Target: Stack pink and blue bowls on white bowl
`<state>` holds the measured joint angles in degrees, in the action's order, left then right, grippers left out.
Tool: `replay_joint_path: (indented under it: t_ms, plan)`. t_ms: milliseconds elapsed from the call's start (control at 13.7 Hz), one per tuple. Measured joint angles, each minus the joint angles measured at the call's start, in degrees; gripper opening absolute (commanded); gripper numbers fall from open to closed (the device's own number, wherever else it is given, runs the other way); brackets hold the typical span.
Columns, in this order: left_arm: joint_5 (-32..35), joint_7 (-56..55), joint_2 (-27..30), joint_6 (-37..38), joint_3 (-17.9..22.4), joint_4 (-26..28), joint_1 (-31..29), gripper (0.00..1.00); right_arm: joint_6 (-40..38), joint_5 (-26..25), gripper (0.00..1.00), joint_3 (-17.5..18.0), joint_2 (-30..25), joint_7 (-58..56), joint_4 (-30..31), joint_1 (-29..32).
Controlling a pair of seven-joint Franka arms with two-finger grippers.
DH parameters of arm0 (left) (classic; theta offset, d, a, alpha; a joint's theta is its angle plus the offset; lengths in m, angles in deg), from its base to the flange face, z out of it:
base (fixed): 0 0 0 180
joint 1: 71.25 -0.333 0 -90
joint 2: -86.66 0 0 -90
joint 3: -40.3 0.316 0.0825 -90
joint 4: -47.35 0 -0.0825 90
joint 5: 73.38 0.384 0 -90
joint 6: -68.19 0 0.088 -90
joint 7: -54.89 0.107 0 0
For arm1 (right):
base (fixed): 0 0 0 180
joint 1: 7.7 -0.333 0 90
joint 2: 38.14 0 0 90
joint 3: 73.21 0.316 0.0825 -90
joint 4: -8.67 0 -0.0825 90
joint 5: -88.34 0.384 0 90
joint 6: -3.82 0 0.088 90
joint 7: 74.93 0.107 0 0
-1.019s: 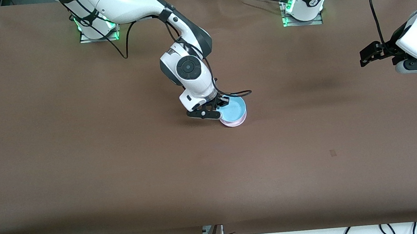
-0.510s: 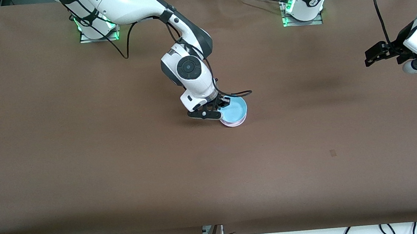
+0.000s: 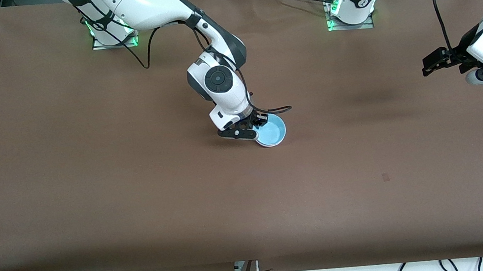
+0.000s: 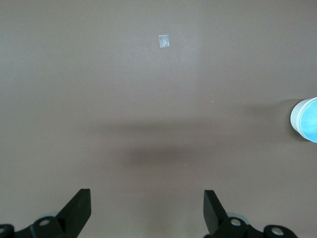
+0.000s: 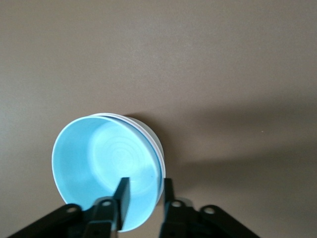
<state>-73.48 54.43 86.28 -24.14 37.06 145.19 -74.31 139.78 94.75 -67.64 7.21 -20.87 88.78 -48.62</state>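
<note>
Since a second ago the blue bowl [image 3: 271, 132] has dropped level into the stack, covering the pink bowl that showed under it then, and the left tool [image 3: 449, 61] has shifted a little toward its own end of the desk [image 3: 95, 191]. The stack stands mid-desk, mouth straight up, axis vertical; being round, it has no long axis. In the right wrist view a white rim [image 5: 148, 130] shows just outside the blue one. The right tool [image 3: 253, 127] is at the stack's edge, its fingers [image 5: 123, 196] slightly parted, one inside the blue bowl and one outside the wall, straddling it loosely. The left tool waits wide open and empty over bare desk near a tape scrap [image 4: 164, 41].
</note>
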Motion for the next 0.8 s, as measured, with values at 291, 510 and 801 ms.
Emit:
replay_joint_path:
  t_ms: [291, 510, 801]
  plan:
    - [0.0, -0.01, -0.01, -0.02, 0.08, -0.27, 0.03, 1.0, -2.23, -0.18, 1.0, -0.81, -0.44, -0.07, -1.7, 0.16]
    - [0.0, -0.01, -0.01, -0.02, 0.21, -0.39, -0.04, 1.0, -10.55, -0.38, 1.0, -3.55, -1.96, -2.77, -5.31, 0.59]
    - [0.0, -0.01, -0.01, -0.02, 0.2, -0.55, -0.03, 1.0, -20.41, -0.46, 1.0, -6.1, -6.83, -14.29, -7.63, 4.85]
